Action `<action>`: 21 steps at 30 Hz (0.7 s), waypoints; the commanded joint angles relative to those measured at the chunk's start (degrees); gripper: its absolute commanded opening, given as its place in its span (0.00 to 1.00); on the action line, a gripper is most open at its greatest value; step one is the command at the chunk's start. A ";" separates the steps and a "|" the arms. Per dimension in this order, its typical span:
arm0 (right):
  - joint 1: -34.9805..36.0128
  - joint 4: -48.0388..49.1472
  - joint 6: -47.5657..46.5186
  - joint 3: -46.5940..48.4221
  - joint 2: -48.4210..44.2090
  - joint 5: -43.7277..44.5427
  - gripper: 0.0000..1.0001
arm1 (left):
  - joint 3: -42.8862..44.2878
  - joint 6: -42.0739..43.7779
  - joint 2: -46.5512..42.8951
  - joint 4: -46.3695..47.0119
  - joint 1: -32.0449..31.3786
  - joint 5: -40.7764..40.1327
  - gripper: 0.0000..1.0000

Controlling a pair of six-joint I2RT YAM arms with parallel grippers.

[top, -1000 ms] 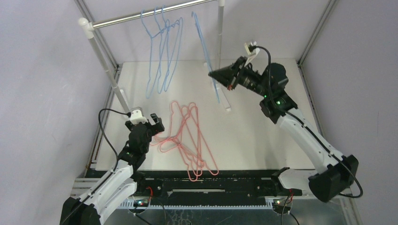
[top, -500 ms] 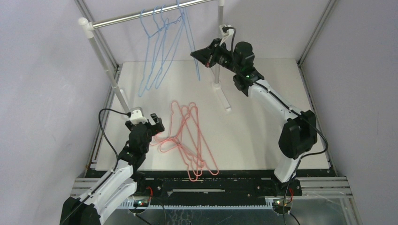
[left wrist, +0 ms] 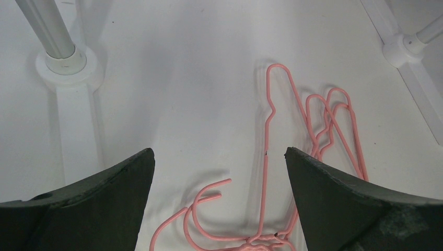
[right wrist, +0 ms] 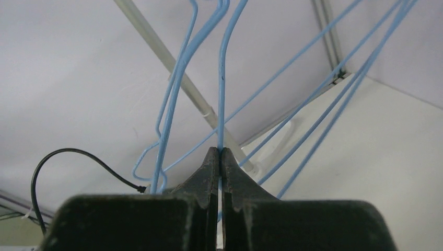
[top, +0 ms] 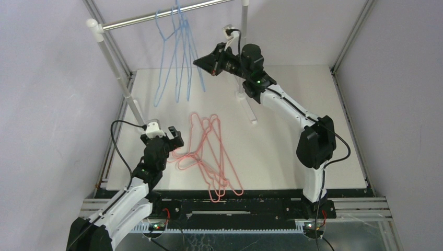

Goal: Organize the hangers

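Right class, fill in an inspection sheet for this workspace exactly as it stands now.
Surface: white tabletop, flat.
Job's things: light blue wire hangers hang on the silver metal rail; pink wire hangers lie overlapping on the tabletop.
Clutter: nothing seen.
Hands: left hand open, over the pink hangers' hooks; right hand shut on one blue hanger, pinching its wire.
Cables: black cable at the left wrist; another black cable at the right wrist.
Surroundings: pale purple walls; white rail posts.
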 commanded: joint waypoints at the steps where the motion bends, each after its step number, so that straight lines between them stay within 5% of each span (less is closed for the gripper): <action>1: 1.58 -0.77 0.43 3.60 2.04 -1.20 0.00 | -0.44 -0.74 -0.36 2.60 -0.22 0.32 1.00; 21: 8.49 -14.51 0.07 27.88 17.23 -4.94 0.00 | -0.42 -0.63 -1.90 1.83 -0.21 -0.11 0.99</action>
